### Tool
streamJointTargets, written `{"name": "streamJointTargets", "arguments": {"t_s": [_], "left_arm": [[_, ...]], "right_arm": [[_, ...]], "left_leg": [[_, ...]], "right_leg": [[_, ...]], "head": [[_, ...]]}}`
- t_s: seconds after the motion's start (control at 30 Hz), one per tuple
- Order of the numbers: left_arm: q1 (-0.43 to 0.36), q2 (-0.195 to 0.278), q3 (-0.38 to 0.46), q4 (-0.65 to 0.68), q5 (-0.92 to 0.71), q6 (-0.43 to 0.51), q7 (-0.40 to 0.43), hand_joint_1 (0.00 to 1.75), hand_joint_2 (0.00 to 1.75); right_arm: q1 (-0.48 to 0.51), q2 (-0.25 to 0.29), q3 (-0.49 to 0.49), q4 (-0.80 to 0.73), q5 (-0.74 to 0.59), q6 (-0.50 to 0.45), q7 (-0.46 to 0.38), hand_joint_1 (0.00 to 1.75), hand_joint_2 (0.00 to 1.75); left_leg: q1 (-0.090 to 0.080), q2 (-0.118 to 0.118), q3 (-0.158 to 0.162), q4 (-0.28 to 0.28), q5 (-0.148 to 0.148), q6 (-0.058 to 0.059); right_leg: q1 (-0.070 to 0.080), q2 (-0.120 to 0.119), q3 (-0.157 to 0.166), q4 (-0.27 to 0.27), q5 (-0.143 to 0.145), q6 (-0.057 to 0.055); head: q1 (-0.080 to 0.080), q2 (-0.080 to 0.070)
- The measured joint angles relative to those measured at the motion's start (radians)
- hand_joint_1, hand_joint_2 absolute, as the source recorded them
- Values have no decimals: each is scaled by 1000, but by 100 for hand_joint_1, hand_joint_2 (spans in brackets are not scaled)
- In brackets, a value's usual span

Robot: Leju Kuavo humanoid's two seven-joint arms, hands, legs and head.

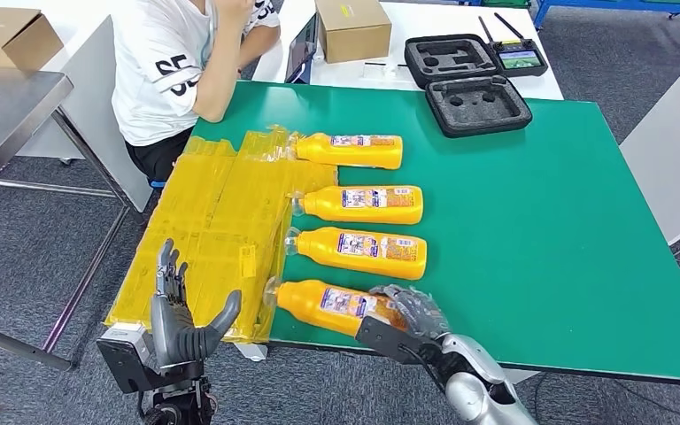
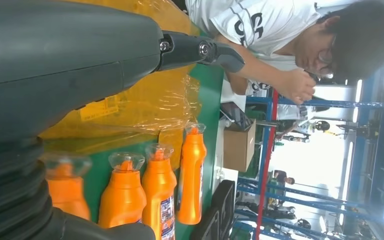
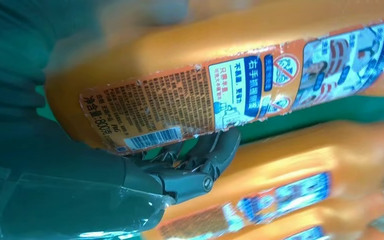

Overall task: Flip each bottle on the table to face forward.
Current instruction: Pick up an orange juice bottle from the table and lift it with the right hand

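Right hand point(image 1: 407, 312) grips the nearest bottle point(image 1: 332, 304), lying crosswise, cap pointing left; left hand point(image 1: 180, 312) spread, holding nothing.

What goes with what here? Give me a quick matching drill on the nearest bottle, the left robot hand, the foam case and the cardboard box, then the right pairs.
Things:
1. nearest bottle
2. left robot hand
3. foam case
4. cardboard box

States or places:
A. on the white table beyond the green table
B. open, raised off the green table's near left corner, holding nothing
C. black, lying at the far edge of the green table
D. lying on its side under the right robot hand

Pairs: 1-D, 2-B, 3-C, 4-A
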Motion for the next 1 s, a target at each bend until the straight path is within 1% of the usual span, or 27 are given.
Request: {"name": "streamJointTargets", "arguments": {"t_s": [0.17, 0.27, 0.4, 0.5, 0.73, 0.8, 0.87, 0.93, 1.0], "left_arm": [[-3, 0, 0, 5, 0, -6, -6, 0, 175], [-3, 0, 0, 5, 0, -6, -10, 0, 175], [1, 0, 1, 4, 15, -1, -17, 0, 175], [5, -2, 9, 0, 60, -2, -24, 0, 175], [14, -9, 26, -14, 117, -14, -33, 0, 175], [16, -10, 27, -18, 157, -43, -25, 0, 175], [15, -10, 24, -19, 202, -94, -6, 0, 175], [6, -9, 14, -13, 254, -174, 28, 0, 175], [-8, -8, -5, 5, 311, -276, 70, 0, 175]], "right_arm": [[8, 21, -7, -19, -141, -50, -148, 175, 175], [6, 40, -21, -43, -200, -89, -205, 175, 175], [5, 63, -43, -60, -223, -146, -235, 175, 175], [4, 80, -56, -61, -218, -192, -242, 175, 175], [2, 99, -68, -60, -220, -227, -256, 175, 175], [3, 107, -75, -55, -238, -270, -302, 175, 175], [4, 121, -82, -39, -270, -321, -383, 175, 175], [4, 140, -85, -13, -298, -346, -465, 175, 175], [7, 165, -83, 14, -312, -347, -530, 175, 175]], "left_leg": [[0, 0, -3, 0, 0, 1], [0, 0, -3, 0, 0, 1], [0, 0, -4, 0, 0, 1], [0, 0, -4, 0, 0, 1], [0, 0, -4, 0, 0, 1], [0, 0, -4, 0, 0, 1], [0, 0, -5, 0, 0, 1], [0, 0, -5, 0, 0, 1], [0, 0, -5, 0, 0, 1]], "right_leg": [[0, 0, -2, 0, 0, 0], [0, 0, -3, 0, 0, 0], [0, 0, -3, 0, 0, 0], [0, 0, -3, 0, 0, 0], [0, 0, -3, 0, 0, 0], [0, 0, -4, 0, 0, 0], [0, 0, -4, 0, 0, 0], [0, 0, -5, 0, 0, 0], [0, 0, -5, 0, 0, 0]], "head": [[0, 0], [0, 0], [0, 0], [0, 0], [0, 0], [0, 0], [0, 0], [0, 0], [0, 0]]}}
